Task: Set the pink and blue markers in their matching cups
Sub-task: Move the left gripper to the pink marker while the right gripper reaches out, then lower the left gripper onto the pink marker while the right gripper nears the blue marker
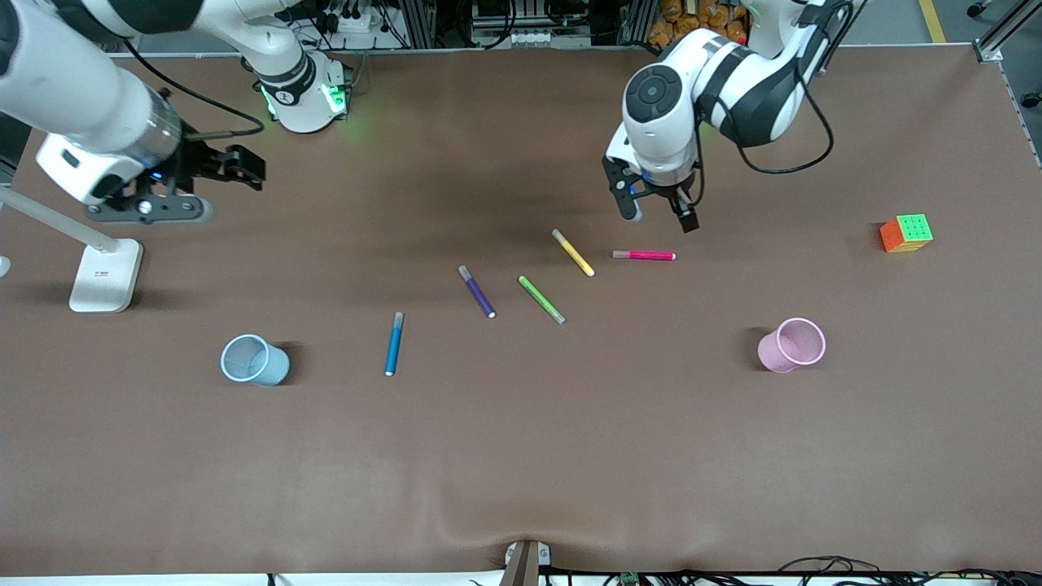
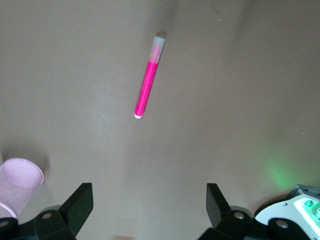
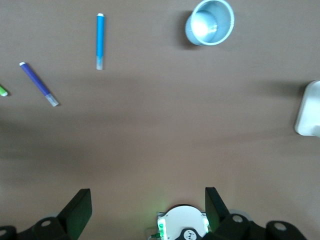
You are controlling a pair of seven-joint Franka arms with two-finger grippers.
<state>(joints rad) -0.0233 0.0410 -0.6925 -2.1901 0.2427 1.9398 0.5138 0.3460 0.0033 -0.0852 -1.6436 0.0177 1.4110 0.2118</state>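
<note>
Pink marker (image 1: 644, 255) lies flat beneath the left gripper (image 1: 656, 215); fingers spread.

Brown table (image 1: 521, 456) under a magenta-pink marker (image 1: 644, 255), bright blue marker (image 1: 394, 343), dark purple pen (image 1: 477, 291), green pen (image 1: 542, 299), yellow pen (image 1: 573, 252), pale pink mesh cup (image 1: 791, 345), light blue mesh cup (image 1: 254, 360), and orange-and-green puzzle cube (image 1: 906, 233).

White arms, black joints, cables
</note>
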